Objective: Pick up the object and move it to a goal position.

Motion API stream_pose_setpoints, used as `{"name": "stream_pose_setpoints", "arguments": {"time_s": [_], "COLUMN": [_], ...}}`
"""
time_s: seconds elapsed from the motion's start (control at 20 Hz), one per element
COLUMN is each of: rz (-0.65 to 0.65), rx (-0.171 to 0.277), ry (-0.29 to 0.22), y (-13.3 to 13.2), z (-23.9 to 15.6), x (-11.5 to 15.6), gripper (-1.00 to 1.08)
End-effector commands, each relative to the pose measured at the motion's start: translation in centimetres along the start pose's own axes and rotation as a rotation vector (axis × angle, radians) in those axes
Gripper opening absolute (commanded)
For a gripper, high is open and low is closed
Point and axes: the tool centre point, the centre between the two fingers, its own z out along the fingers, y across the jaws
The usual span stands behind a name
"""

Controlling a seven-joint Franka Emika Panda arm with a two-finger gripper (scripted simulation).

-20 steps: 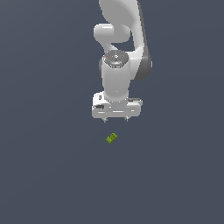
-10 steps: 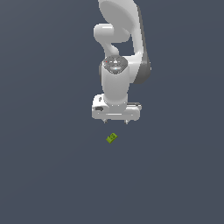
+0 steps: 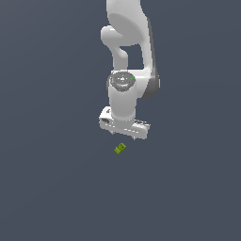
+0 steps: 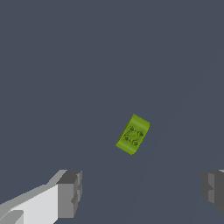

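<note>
The object (image 3: 120, 148) is a tiny lime-green blocky piece with darker green round marks, lying on the dark grey floor. In the wrist view the object (image 4: 133, 134) sits apart from both grey fingertips (image 4: 70, 193), beyond the gap between them. My white gripper (image 3: 123, 135) hangs just above and slightly behind it in the exterior view. Its jaws stand wide apart with nothing between them. The gripper is open and not touching the object.
A uniform dark grey surface (image 3: 56, 188) fills both views. The white arm (image 3: 127, 56) rises above the gripper.
The wrist has turned a little and the gripper has shifted slightly toward the object. The object has not moved.
</note>
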Motion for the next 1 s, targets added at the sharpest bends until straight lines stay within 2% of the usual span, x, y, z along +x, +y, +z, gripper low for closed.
{"name": "stream_pose_setpoints", "arguments": {"time_s": [0.0,0.5,0.95], "rz": [0.073,0.345,0.483], "rx": [-0.002,-0.015,-0.024], "ry": [0.0,0.004,0.01], "y": [0.1,0.8,1.2], "z": [0.9,4.5,6.3], "x": [0.2,0.6,0.8], "gripper": [1.0,1.0,1.0]}}
